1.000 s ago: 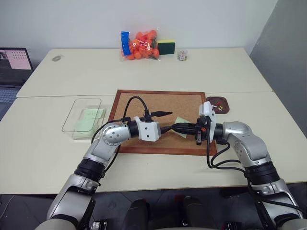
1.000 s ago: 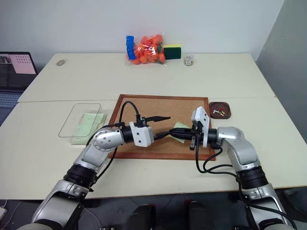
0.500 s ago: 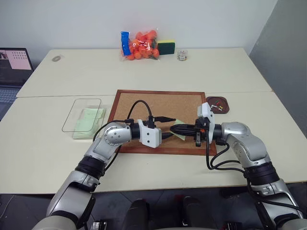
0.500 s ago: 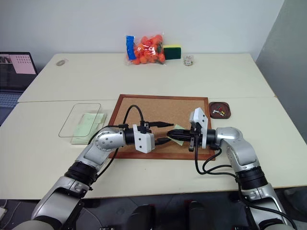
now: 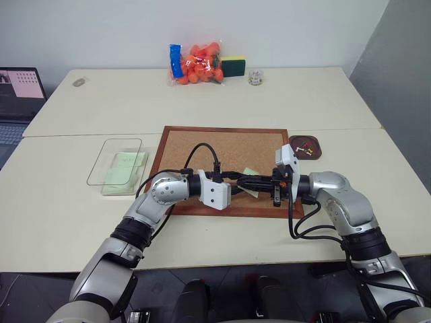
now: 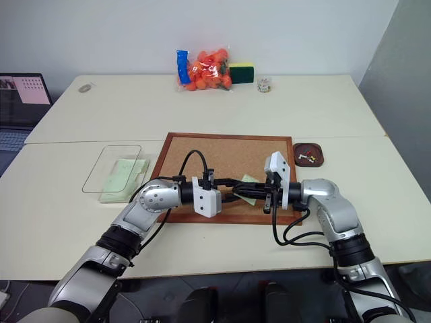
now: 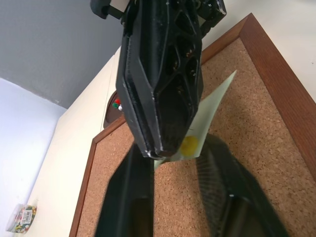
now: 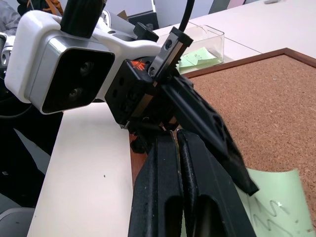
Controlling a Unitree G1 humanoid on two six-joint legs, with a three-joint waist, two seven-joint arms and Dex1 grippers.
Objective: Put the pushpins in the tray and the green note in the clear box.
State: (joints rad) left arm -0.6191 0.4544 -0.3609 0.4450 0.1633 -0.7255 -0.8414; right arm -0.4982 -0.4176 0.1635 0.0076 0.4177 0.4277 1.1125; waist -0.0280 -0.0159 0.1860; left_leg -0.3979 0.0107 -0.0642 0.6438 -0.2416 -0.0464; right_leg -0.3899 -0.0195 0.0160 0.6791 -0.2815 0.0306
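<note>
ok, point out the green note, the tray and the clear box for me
green note [image 7: 213, 101], left wrist view, its bare upper half.
tray [image 6: 318, 161], right eye view, its near rim.
clear box [image 5: 102, 152], left eye view, a bare part of its floor.

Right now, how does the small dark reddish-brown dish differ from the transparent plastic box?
The dark reddish-brown rounded-square tray is opaque; the clear rectangular plastic box is see-through. The tray is the smaller and sits right of the wood-framed corkboard; the box lies left of it. The tray holds coloured pushpins; the box holds pale-green paper. Both are shallow and rest on the cream table.
</note>
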